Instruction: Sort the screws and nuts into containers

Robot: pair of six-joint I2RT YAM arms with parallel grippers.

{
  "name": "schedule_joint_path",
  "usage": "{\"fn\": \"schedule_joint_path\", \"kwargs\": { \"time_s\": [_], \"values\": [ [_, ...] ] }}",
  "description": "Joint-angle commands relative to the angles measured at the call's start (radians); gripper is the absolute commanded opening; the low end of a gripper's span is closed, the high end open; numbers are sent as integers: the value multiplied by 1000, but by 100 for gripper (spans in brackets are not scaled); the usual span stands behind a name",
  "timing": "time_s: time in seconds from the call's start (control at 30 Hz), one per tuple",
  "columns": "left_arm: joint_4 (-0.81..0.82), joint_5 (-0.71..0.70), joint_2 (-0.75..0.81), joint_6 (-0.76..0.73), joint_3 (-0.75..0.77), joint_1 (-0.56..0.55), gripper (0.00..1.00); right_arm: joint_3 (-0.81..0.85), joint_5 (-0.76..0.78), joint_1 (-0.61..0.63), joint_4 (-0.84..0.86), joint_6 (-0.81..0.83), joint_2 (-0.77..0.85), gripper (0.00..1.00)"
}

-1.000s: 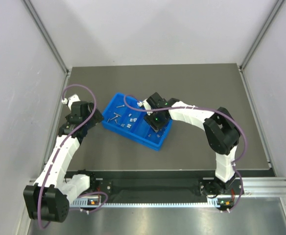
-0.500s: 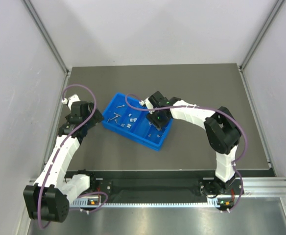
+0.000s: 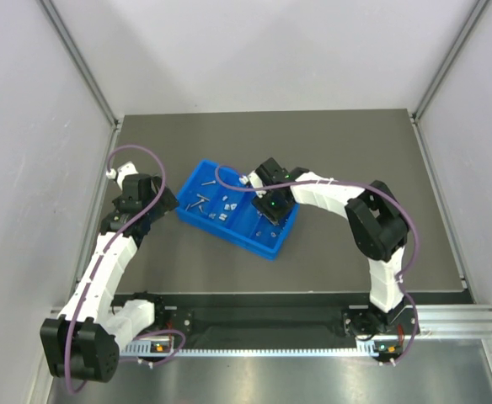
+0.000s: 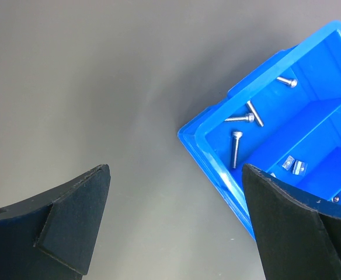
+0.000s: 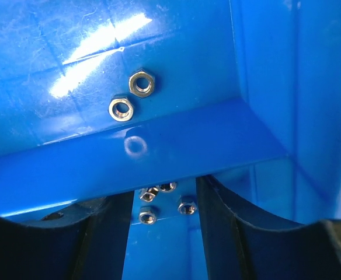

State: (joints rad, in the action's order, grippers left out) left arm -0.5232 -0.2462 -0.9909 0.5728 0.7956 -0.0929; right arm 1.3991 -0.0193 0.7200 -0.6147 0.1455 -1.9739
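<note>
The blue tray [image 3: 267,244] lies tilted at the middle of the table. Several screws [image 4: 236,149] lie in its left end compartment, also seen from above [image 3: 197,202]. Small nuts [image 4: 293,166] lie in the adjacent compartment. My left gripper [image 3: 162,206] is open and empty just left of the tray's corner [image 4: 188,131], well above the table. My right gripper [image 3: 271,210] is down inside the tray's right part, open, holding nothing. Several nuts [image 5: 148,216] lie on the floor between its fingers [image 5: 100,233]. Two more nuts [image 5: 131,96] lie beyond a divider [image 5: 159,151].
The dark table [image 3: 355,151] is bounded by white walls on three sides and a metal rail [image 3: 271,320] at the near edge. Purple cables loop over both arms. The tray's walls stand close on both sides of my right fingers.
My right arm has shifted slightly, with its gripper still inside the tray's right part. My left arm has not moved.
</note>
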Motion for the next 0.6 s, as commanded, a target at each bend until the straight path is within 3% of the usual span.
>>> {"fn": "schedule_joint_path", "kwargs": {
  "time_s": [0.0, 0.37, 0.57],
  "values": [
    [48, 4, 5, -7, 4, 4, 99, 3, -2, -10, -13, 26, -31, 46],
    [48, -1, 1, -7, 4, 2, 99, 41, 15, -10, -83, 74, -68, 36],
    [49, -4, 1, -5, 1, 2, 99, 38, 12, -8, -88, 72, -75, 22]
  ]
}}
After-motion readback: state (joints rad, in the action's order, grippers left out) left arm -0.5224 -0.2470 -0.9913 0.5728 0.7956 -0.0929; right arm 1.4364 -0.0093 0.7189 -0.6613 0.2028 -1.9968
